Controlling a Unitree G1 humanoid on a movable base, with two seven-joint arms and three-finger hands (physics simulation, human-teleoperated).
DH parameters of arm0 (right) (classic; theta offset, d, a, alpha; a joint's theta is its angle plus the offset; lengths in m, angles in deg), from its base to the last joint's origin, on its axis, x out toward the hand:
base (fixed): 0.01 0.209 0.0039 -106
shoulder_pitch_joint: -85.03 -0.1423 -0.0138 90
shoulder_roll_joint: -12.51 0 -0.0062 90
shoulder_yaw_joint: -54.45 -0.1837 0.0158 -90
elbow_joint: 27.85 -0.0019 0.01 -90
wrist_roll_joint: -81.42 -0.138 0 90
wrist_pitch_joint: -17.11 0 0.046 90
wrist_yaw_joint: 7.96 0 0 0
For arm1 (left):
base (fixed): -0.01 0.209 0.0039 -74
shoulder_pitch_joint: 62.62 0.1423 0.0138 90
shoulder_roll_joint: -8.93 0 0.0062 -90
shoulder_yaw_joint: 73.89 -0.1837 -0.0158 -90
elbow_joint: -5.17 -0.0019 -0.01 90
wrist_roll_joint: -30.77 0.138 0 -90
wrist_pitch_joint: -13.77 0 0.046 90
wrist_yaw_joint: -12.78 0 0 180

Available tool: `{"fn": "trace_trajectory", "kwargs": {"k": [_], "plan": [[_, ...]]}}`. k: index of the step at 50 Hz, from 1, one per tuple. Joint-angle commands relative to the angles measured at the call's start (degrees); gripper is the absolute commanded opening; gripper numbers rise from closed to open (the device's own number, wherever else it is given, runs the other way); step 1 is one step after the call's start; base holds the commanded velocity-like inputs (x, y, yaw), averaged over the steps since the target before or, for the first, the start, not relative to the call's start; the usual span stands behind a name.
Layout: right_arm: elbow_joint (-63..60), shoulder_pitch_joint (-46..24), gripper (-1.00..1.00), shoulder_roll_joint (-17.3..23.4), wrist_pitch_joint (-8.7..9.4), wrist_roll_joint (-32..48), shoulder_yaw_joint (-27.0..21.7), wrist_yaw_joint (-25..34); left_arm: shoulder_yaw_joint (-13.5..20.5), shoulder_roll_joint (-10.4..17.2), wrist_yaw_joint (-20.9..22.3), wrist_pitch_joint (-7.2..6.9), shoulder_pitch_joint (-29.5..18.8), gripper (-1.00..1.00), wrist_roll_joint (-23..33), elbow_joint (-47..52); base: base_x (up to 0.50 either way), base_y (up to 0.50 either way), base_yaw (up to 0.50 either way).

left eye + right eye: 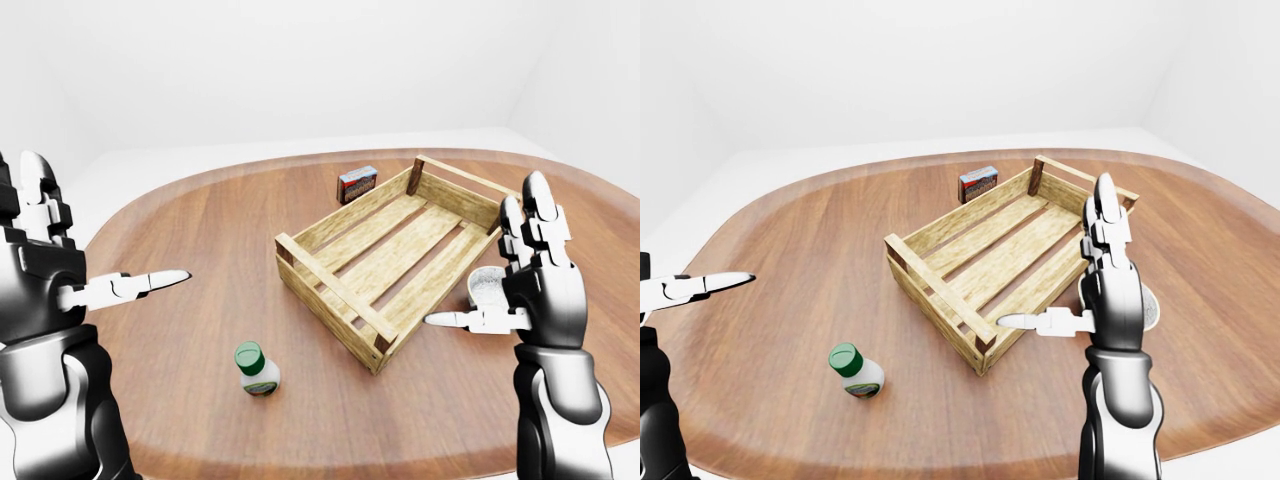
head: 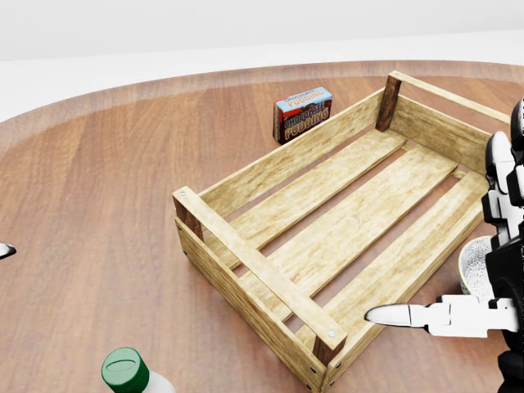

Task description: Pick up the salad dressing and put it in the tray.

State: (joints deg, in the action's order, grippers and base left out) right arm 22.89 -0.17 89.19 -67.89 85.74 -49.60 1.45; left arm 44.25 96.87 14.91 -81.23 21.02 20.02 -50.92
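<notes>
The salad dressing (image 1: 257,370) is a white bottle with a green cap, standing on the wooden table below the tray's left corner in the left-eye view. The tray (image 1: 400,253) is an open slatted wooden crate at the middle, with nothing in it. My left hand (image 1: 95,265) is open at the left edge, fingers spread, well left of and above the bottle. My right hand (image 1: 515,275) is open at the right, fingers up and thumb pointing left beside the tray's right side. Neither hand touches the bottle.
A small chocolate pudding box (image 1: 357,184) stands above the tray's upper left side. A white round container (image 1: 487,287) sits to the right of the tray, behind my right hand. The oval table (image 1: 210,240) is ringed by white floor.
</notes>
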Motion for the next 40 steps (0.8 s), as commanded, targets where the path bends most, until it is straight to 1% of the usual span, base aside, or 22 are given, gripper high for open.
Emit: {"fn": "trace_trajectory", "kwargs": {"k": [1, 5, 11, 14, 20, 24, 25, 28, 29, 31, 33, 35, 40], "plan": [[3.98, 1.22, 1.0, -0.77, 0.0, -1.82, -1.38, 0.12, -0.02, 0.05, -0.03, 0.0, -0.13, 1.0, 0.0, -0.4, 0.0, 0.0, 0.0], [1.96, 2.06, 1.0, -1.0, 0.0, -2.72, 1.03, 1.7, -0.12, 0.07, -0.06, 0.0, -0.15, 1.0, 0.01, -0.49, 0.0, 0.0, 0.0], [-3.47, 1.55, 1.0, -1.53, 0.0, -1.87, 2.74, -0.06, -0.04, 0.12, -0.13, 0.0, -0.21, 1.0, -0.22, -0.48, 0.0, 0.0, 0.0], [-3.89, 0.19, 1.0, -0.82, 0.0, 1.14, 4.23, -1.63, -0.29, -0.01, -0.18, 0.0, -0.12, 1.0, -0.1, -0.44, 0.0, 0.0, 0.0], [-2.81, -2.84, 1.0, -0.68, 0.0, 7.52, 10.02, -2.87, 0.28, 0.3, -0.18, 0.0, -0.31, 1.0, -0.51, -0.42, 0.0, 0.0, 0.0], [-3.87, -5.07, 1.0, -0.33, 0.0, 12.19, 15.5, -1.41, -0.29, 0.02, -0.22, 0.0, -0.12, 1.0, -0.19, -0.36, 0.0, 0.0, 0.0], [-3.83, -6.75, 1.0, -0.22, 0.0, 14.09, 17.63, -0.38, -0.25, 0.05, -0.16, 0.0, -0.15, 1.0, -0.23, -0.34, 0.0, 0.0, 0.0], [-2.66, -9.28, 1.0, -0.3, 0.0, 17.94, 20.52, 2.03, -0.08, 0.11, -0.14, 0.0, -0.22, 1.0, -0.32, -0.4, 0.0, 0.0, 0.0], [-1.33, -10.81, 1.0, 0.04, 0.0, 19.85, 22.42, 3.77, -0.11, 0.1, -0.16, 0.0, -0.24, 1.0, -0.27, -0.6, 0.0, 0.0, 0.0], [0.55, -12.2, 1.0, -0.65, 0.0, 21.96, 23.17, 5.63, -0.3, 0.02, -0.15, 0.0, -0.16, 1.0, -0.17, -0.69, 0.0, 0.0, 0.0], [3.43, -14.01, 1.0, -0.76, 0.0, 25.77, 25.65, 8.12, -0.6, -0.09, -0.19, 0.0, -0.14, 1.0, 0.03, -0.62, 0.0, 0.0, 0.0], [5.19, -15.41, 1.0, -1.55, 0.0, 28.82, 26.78, 10.73, -0.66, -0.12, -0.13, 0.0, -0.15, 1.0, 0.09, -0.43, 0.0, 0.0, 0.0], [11.76, -19.8, 1.0, -3.56, 0.0, 36.41, 29.48, 18.77, -0.44, -0.05, -0.01, 0.0, -0.22, 1.0, 0.04, -1.05, 0.0, 0.0, 0.0]]}}
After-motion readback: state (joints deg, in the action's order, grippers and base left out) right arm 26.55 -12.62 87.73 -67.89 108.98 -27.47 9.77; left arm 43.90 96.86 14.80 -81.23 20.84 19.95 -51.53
